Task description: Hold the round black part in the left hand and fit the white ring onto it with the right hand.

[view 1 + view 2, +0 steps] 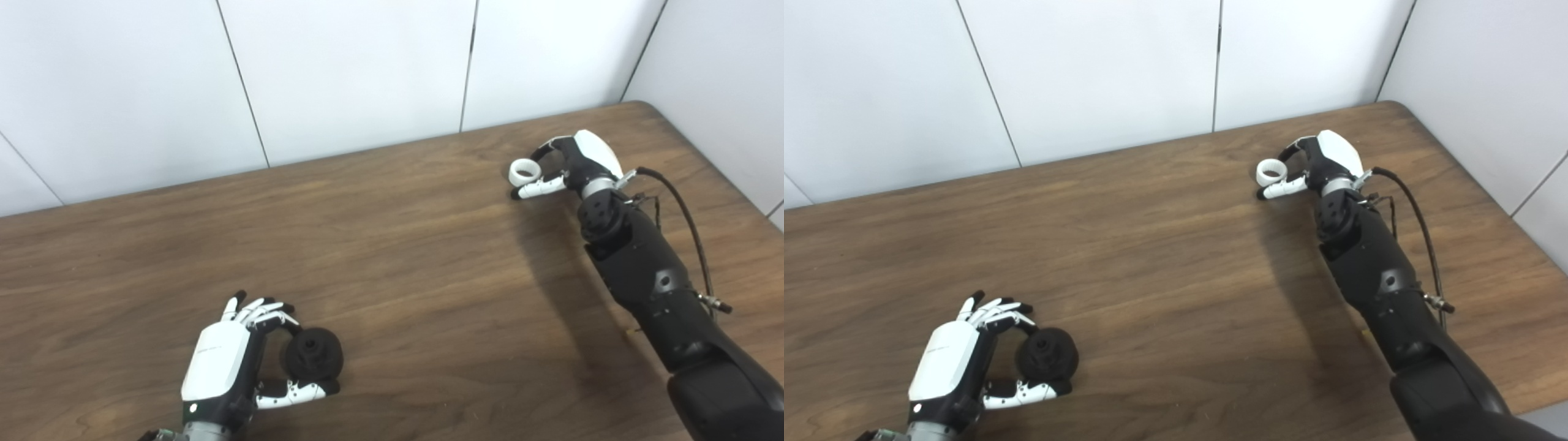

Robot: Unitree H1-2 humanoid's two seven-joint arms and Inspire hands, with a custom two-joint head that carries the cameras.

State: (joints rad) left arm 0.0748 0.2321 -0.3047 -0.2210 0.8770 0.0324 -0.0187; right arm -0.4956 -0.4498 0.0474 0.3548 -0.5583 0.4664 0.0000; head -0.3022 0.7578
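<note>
The round black part (pixel 313 353) rests on the wooden table near the front left. My left hand (pixel 236 361) cups it from the left, with curled fingers (pixel 288 323) touching its top and the thumb (pixel 294 393) pressed along its lower edge. At the far right of the table, the white ring (pixel 523 171) sits low over the wood, pinched by my right hand (pixel 572 162). A curved finger (pixel 544 149) meets the ring from above and the thumb (pixel 539 187) lies under it. The two hands are far apart.
The brown wooden table (pixel 398 257) spreads between the hands. White wall panels (pixel 355 73) stand along its back edge and right side. A black cable (pixel 686 214) loops off my right forearm near the table's right edge.
</note>
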